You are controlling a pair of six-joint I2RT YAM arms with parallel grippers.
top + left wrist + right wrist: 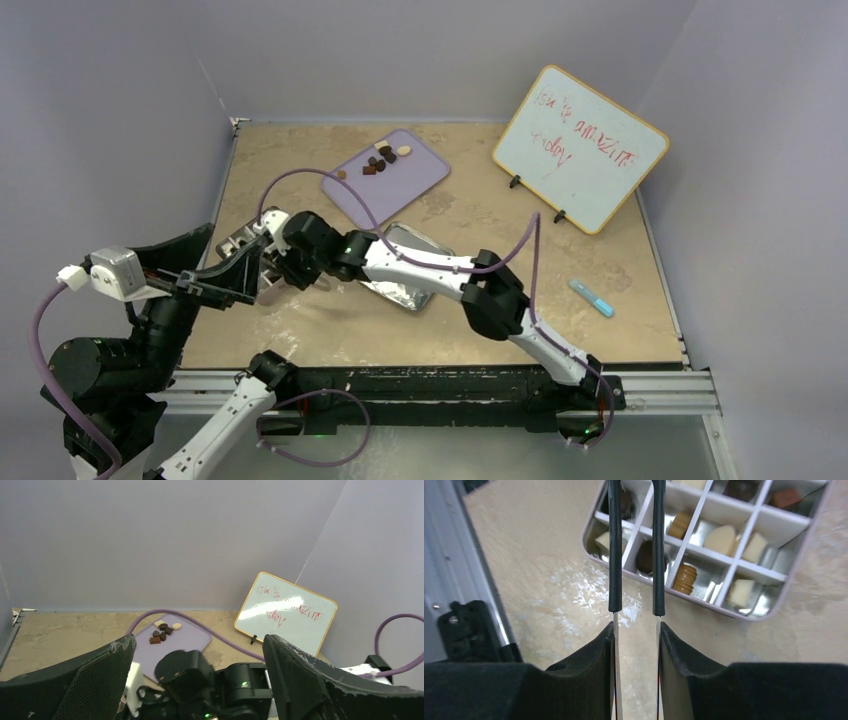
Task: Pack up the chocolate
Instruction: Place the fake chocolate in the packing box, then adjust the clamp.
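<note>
Several pieces of chocolate (383, 158), dark, caramel and cream, lie on the lilac tray (410, 185) at the back; the left wrist view shows the same chocolate (162, 630) on the tray (190, 637). More chocolate (684, 577) fills compartments of a white divided box (744, 615), mostly hidden under the arms from above (238, 243). My right gripper (288, 265) reaches left over that box. Its thin black-tipped extensions (615, 555) stand apart above a corner compartment; their ends run out of view. My left gripper (197, 640) hangs wide open beside it, holding nothing.
A shiny foil-lined lid (405, 270) lies under the right forearm. A small whiteboard (580, 145) stands at the back right, and a blue marker (592, 297) lies at the right. Purple cables loop over the table. A metal rail (450, 385) runs along the near edge.
</note>
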